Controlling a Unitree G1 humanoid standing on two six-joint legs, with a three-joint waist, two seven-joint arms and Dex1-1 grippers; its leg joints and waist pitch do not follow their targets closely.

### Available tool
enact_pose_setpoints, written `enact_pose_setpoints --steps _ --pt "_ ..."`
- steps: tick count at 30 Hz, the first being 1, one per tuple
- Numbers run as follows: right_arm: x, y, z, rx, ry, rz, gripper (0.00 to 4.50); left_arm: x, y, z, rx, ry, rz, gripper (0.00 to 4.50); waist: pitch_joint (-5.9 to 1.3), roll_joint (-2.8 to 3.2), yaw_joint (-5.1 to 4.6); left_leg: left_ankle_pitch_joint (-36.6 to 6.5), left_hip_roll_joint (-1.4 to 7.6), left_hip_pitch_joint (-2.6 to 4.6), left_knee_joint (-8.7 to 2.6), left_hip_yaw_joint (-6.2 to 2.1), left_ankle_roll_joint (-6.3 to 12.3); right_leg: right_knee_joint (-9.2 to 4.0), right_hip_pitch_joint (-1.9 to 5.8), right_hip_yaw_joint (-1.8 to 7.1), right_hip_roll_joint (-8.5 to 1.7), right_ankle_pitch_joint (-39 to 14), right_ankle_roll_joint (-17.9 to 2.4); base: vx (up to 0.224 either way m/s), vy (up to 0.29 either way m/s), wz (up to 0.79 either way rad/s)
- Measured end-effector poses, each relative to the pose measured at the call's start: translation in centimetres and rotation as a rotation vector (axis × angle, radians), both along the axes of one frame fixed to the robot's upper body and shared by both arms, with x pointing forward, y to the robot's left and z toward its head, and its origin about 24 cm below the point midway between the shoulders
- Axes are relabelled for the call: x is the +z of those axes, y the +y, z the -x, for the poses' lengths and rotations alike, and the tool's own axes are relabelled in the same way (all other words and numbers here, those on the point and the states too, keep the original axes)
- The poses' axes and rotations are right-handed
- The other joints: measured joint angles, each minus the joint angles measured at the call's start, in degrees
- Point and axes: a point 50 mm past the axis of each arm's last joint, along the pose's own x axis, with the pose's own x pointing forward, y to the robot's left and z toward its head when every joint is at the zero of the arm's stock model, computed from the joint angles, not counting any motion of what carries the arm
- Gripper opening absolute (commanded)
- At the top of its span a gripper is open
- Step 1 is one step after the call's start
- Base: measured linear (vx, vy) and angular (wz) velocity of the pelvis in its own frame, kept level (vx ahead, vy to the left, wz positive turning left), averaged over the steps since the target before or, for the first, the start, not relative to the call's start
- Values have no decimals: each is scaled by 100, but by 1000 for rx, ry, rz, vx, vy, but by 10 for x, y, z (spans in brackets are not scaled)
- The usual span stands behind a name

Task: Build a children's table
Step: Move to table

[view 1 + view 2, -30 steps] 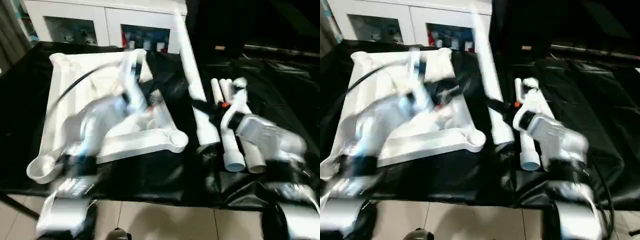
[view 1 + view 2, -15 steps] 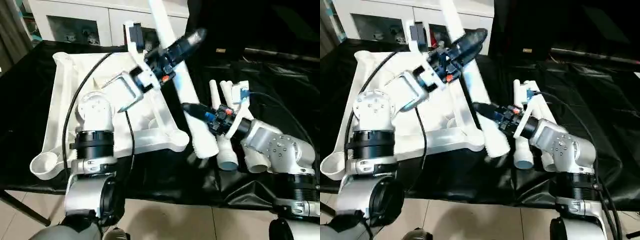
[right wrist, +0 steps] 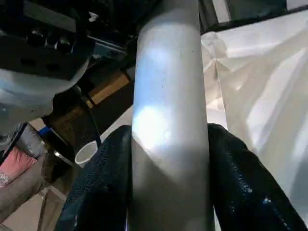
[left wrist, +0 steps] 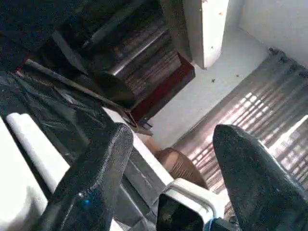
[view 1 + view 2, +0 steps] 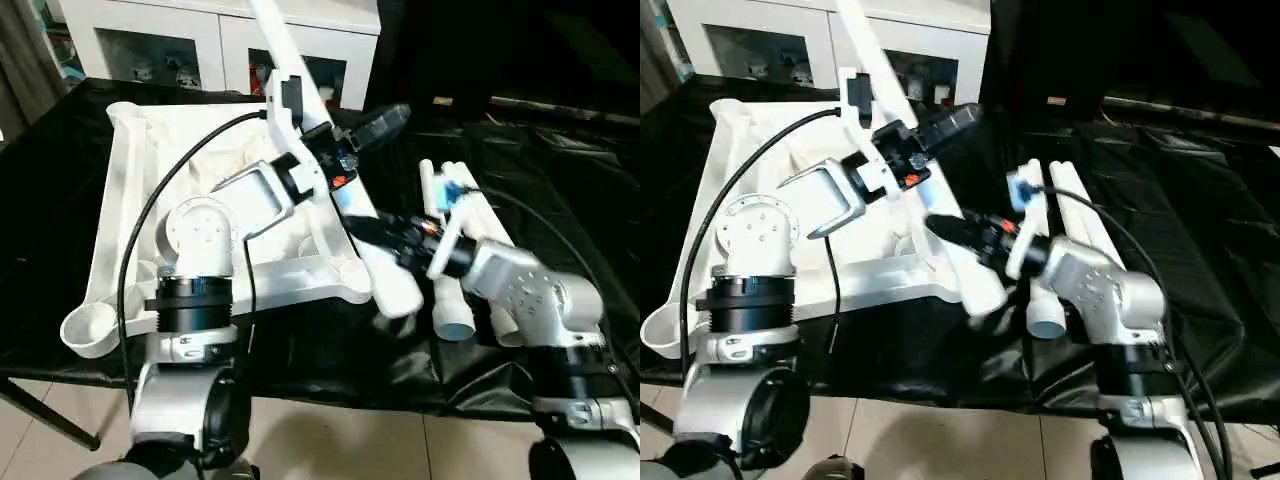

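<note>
From the head cameras, the white tabletop (image 5: 120,200) lies underside up on the black-covered bench (image 5: 560,180), its rim and round corner sockets showing. One long white leg (image 5: 385,285) slants up across the tabletop's near right corner toward the white glass-fronted cabinet (image 5: 150,45) behind. The right gripper (image 5: 385,232) has its black fingers closed around this leg's thick lower stretch, just right of the tabletop's corner socket. The left gripper (image 5: 385,118) is higher, beside the leg's upper stretch; whether its fingers touch the leg I cannot tell. The spare legs (image 5: 455,300) lie side by side on the bench, right of the tabletop. Half a second ago the held leg's thick end was farther from the tabletop's corner; now it is closer to that socket, and its thin end now reaches farther left across the cabinet. In the left wrist view, the two fingers (image 4: 91,178) stand apart with nothing between them, a pale wall and a curtained window beyond. In the right wrist view, both fingers (image 3: 103,183) press against the sides of the leg, with the tabletop behind it.
</note>
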Motion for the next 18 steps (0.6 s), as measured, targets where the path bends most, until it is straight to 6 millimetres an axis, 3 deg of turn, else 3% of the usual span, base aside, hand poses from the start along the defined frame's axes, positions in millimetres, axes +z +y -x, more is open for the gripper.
enact_pose_setpoints --steps 4,10,11,14,18 --pt "5 3 -5 -35 -23 20 182 1 7 -3 57 -44 -43 271 0 -1 -11 1 0 1 0 -1 -2 1 -1 0 0 2 3 0 0 0" --pt "10 -12 -18 -195 -53 20 182 -2 42 -4 160 -132 -175 271 0 0 -32 3 0 1 -8 -1 -8 0 -4 0 1 2 4 0 0 0" --pt "13 -16 -20 -215 -63 15 182 -4 46 -5 173 -123 -185 298 1 1 -33 4 -1 -2 -9 -1 -8 -1 -7 0 1 2 4 0 0 0" --pt "24 -24 -23 -251 -101 -9 182 -10 62 -7 210 -91 -212 310 1 0 -18 3 0 -5 -9 -1 -8 -2 -8 -1 2 2 4 0 0 0" --pt "31 -22 -14 -179 -143 -34 182 -11 64 -8 213 -88 -213 350 1 0 -8 3 -1 -9 -9 -1 -7 -7 -8 -1 1 2 4 0 0 0"
